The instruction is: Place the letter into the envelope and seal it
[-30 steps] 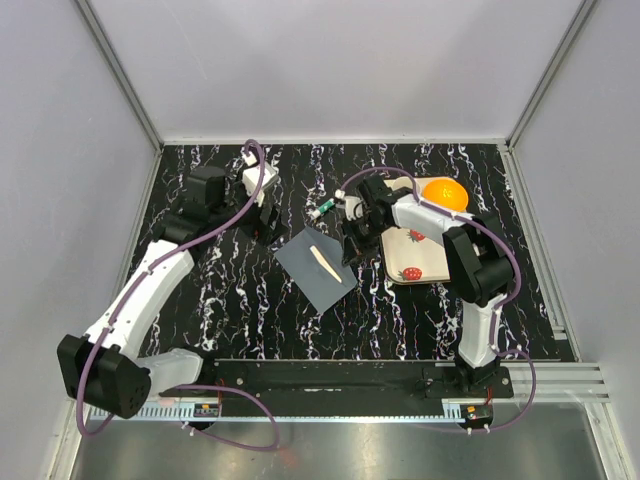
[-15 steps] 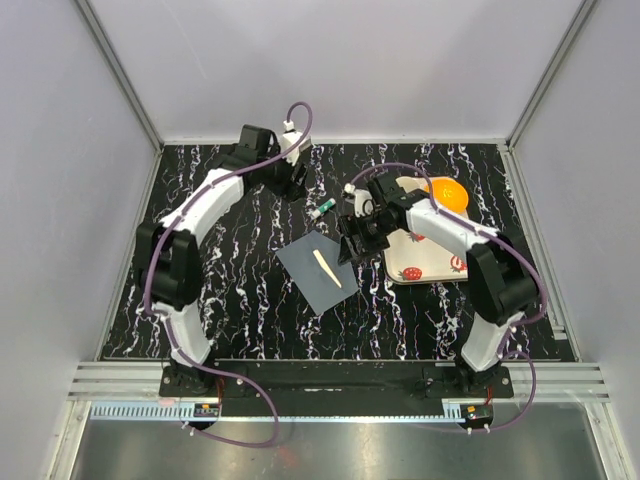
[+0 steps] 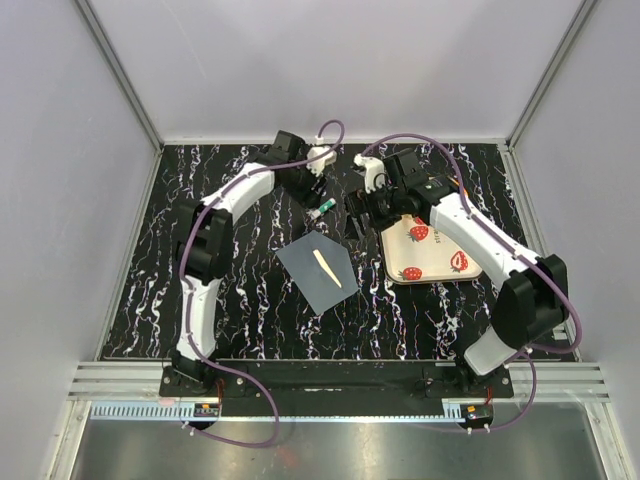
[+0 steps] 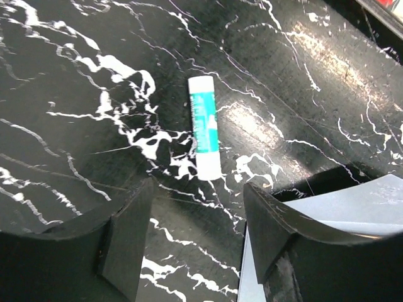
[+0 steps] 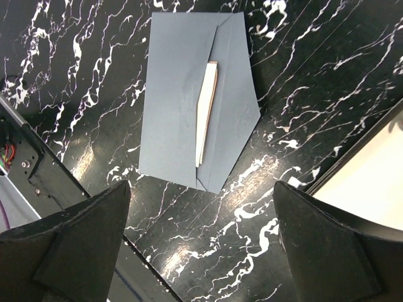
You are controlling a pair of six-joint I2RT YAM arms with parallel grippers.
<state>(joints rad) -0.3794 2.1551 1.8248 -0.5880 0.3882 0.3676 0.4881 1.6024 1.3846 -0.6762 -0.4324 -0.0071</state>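
Envelope: the envelope (image 5: 179,107) is lying flat on the black marbled tabletop (image 5: 302,56), filling the upper middle of the right wrist view. Its pointed flap is lying open, aiming toward the right of that frame.
Letter: the letter (image 5: 206,110) is showing only as a narrow tan strip along the envelope's mouth, where body and flap meet. The rest is sitting hidden inside.
Right fingers: the right fingers (image 5: 79,248) are standing spread wide at the bottom corners of their own view, hovering above the envelope and gripping nothing.
Left fingers: the left fingers (image 4: 129,239) are standing partly apart at the bottom of the left wrist view, with nothing between them.
Glue stick: a white-and-teal glue stick (image 4: 204,128) is lying on the tabletop at the centre of the left wrist view, just beyond the left fingertips and not touching them.
Envelope corner: a pale grey corner is showing at the lower right of the left wrist view, partly behind the finger there.
Tray: a strawberry-printed cream tray (image 3: 432,255) is sitting right of centre in the top view, near the envelope but apart from it.
Arms: both are reaching to the upper middle of the top view, with the envelope lying below them at centre.
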